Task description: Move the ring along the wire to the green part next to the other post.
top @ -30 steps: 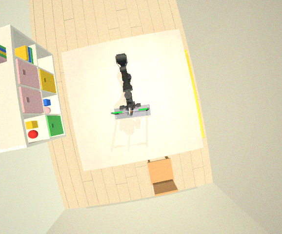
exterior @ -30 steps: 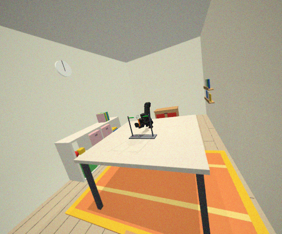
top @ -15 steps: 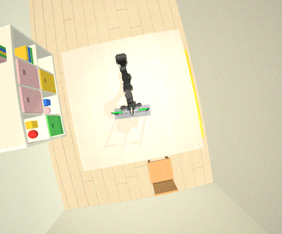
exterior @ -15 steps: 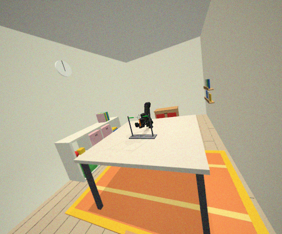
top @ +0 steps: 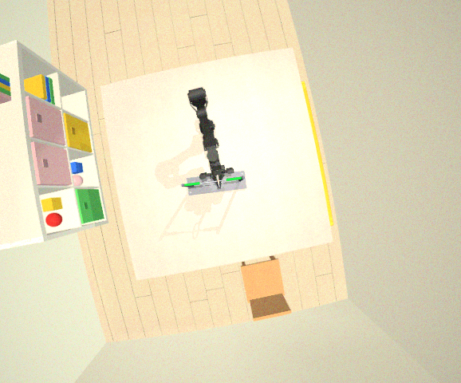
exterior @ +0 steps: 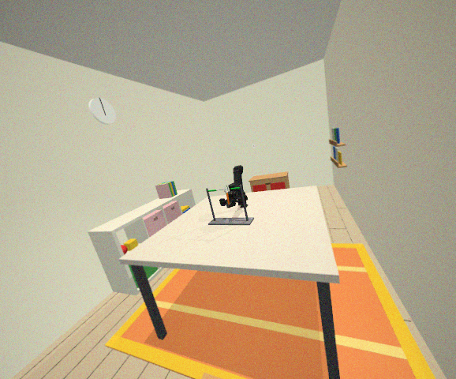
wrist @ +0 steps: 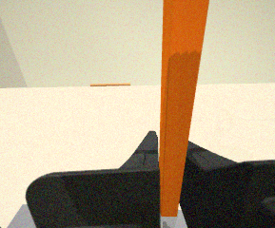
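The wire frame has a grey base, a left post and a right post. Green wire parts lie beside the left post and beside the right post. The pale ring is at the grey middle stretch, nearer the right green part in the top view. Whether it touches the wire is too small to tell. My gripper is shut on the orange handle, which stands roughly upright. The ring is out of the wrist view.
The frame stands on the white table. My arm reaches in from the back. A white shelf is left of the table and an orange chair is at its near edge.
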Action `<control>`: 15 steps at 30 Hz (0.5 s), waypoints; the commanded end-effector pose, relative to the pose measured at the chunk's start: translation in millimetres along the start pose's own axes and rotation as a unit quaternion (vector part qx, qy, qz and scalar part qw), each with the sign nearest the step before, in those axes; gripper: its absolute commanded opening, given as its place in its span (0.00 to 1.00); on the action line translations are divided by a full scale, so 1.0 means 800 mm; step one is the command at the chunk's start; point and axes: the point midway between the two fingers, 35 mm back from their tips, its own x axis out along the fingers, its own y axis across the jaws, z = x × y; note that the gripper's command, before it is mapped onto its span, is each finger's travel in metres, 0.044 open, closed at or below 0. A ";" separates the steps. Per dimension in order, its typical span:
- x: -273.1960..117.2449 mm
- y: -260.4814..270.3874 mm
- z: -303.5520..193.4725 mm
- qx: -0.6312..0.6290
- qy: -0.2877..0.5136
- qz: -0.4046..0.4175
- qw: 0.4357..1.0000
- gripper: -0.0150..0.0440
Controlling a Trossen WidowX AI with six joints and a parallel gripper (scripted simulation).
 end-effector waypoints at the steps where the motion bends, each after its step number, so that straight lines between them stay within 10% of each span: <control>1: 0.000 0.007 0.000 0.007 -0.001 -0.003 1.000 0.00; 15: 0.002 0.028 0.002 0.021 -0.001 -0.008 1.000 0.00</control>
